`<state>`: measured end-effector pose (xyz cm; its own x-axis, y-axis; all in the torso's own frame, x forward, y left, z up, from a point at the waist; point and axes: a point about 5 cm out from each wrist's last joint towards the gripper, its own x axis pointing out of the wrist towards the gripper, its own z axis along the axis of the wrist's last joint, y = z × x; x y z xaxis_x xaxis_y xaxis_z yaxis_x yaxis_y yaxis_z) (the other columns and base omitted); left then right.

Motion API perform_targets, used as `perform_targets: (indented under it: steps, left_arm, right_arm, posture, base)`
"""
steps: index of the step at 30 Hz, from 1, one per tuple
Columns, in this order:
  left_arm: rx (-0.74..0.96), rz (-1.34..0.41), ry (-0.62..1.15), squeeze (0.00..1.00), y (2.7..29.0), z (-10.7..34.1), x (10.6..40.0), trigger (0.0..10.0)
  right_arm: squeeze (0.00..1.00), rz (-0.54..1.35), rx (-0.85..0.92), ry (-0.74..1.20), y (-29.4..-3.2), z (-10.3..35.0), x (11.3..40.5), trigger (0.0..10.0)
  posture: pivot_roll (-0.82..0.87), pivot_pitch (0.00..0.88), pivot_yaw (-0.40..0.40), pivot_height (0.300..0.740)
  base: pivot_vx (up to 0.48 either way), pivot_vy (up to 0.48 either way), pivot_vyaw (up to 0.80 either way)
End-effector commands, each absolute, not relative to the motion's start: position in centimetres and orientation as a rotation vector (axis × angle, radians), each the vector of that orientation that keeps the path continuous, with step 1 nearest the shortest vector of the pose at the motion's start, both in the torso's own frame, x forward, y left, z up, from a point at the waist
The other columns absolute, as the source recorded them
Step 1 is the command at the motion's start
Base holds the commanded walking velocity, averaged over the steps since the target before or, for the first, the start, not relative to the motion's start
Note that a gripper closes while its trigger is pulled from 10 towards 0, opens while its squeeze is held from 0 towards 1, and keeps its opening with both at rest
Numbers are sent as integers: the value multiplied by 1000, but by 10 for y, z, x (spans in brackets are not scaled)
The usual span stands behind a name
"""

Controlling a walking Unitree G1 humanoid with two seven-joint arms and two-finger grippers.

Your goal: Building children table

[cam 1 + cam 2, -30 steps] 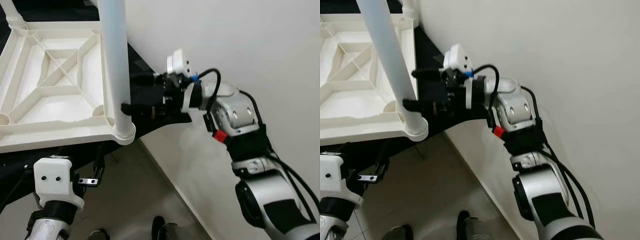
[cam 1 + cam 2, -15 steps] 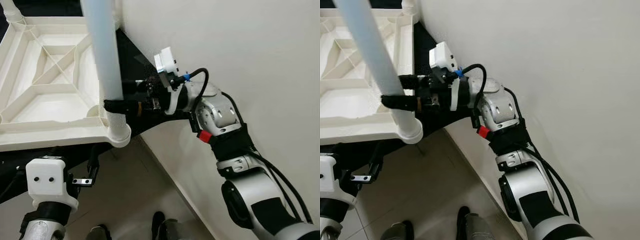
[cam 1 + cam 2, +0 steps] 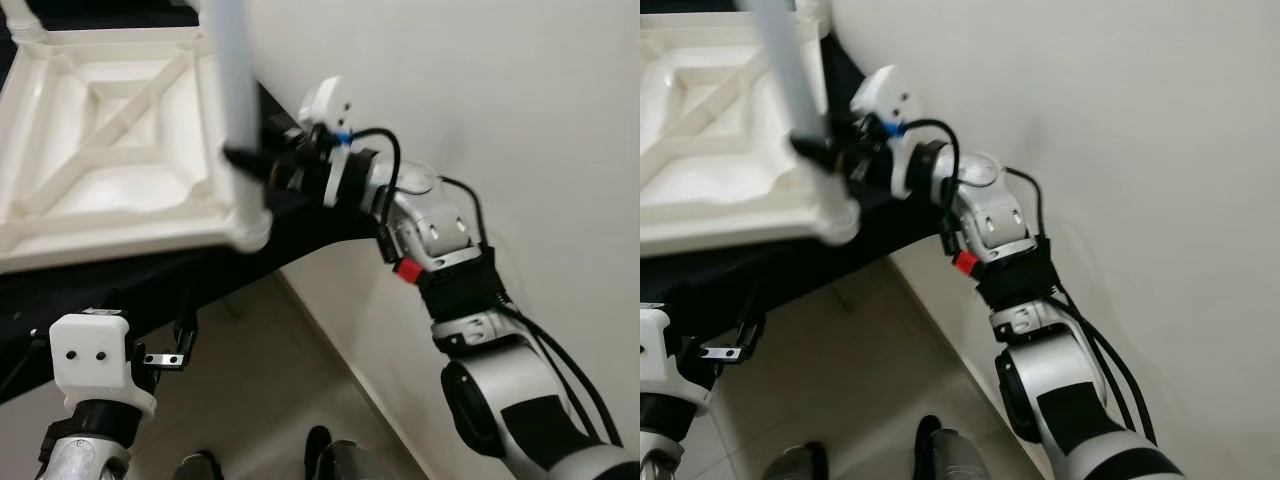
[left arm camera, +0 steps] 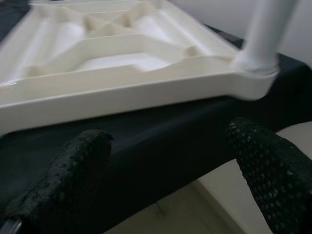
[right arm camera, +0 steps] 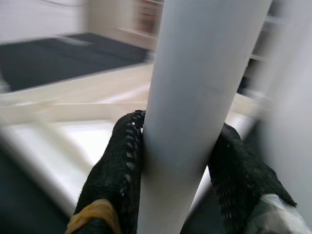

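Your right end effector (image 3: 243, 158) is clamping the smooth, light, stiff table leg (image 3: 232, 90) low near its corner socket in the upturned tabletop (image 3: 110, 150); left end effector (image 4: 170, 161) is hanging open

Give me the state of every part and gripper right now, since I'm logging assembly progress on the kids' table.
Tabletop: upside down on the black surface, ribbed underside up.
Table leg: upright, foot in the tabletop's near corner socket.
Right gripper: shut on the table leg.
Left gripper: open, holding nothing, just above the black surface's edge.

Right gripper (image 3: 240, 160) clamped, left gripper (image 4: 170, 161) agape
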<state>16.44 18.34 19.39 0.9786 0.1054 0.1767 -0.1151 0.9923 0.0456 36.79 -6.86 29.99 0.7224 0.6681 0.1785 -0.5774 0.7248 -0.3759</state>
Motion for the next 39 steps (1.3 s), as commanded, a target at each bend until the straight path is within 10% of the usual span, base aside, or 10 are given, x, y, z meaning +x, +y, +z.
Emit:
perform_targets:
  steps: [1,9,10,15,16,23,29,30,39]
  left_arm:
    - [62,120,-150,0,186,191,162,10000]
    - [51,116,-175,0,184,193,170,10000]
    - [53,120,-177,0,185,193,170,10000]
    - [56,122,-177,0,187,194,170,10000]
    - [57,120,-176,0,187,193,169,10000]
    - [62,112,-174,0,185,194,168,10000]
    - [64,108,-170,0,183,194,167,10000]
    - [64,107,-169,0,183,194,166,10000]
    - [67,116,-162,0,184,195,163,10000]
  right_arm:
    - [0,426,-402,-100,-102,246,372,0]
    - [0,545,-348,-143,-66,248,359,353]
    - [0,574,-297,-165,-60,256,360,10000]
    - [0,738,-119,-204,-37,274,347,10000]
    - [1000,828,-59,-212,-30,280,339,10000]
    - [1000,1300,-18,-296,-24,301,306,10000]
    - [976,1348,-129,-375,-36,319,328,10000]
    - [86,1332,-143,-374,-36,321,335,10000]
    - [0,1524,-120,-357,-26,327,336,10000]
  posture:
    - [129,315,-143,740]
    - [117,277,-143,740]
    - [117,277,-143,740]
    - [120,279,-142,740]
    - [118,278,-138,740]
    - [141,265,-140,740]
    - [147,280,-142,740]
    - [150,283,-145,740]
    - [155,298,-150,740]
  base:
    - [0,0,0]
    - [0,0,0]
    - [0,0,0]
    - [0,0,0]
    - [0,0,0]
    - [0,0,0]
    - [0,0,0]
    - [0,0,0]
    - [0,0,0]
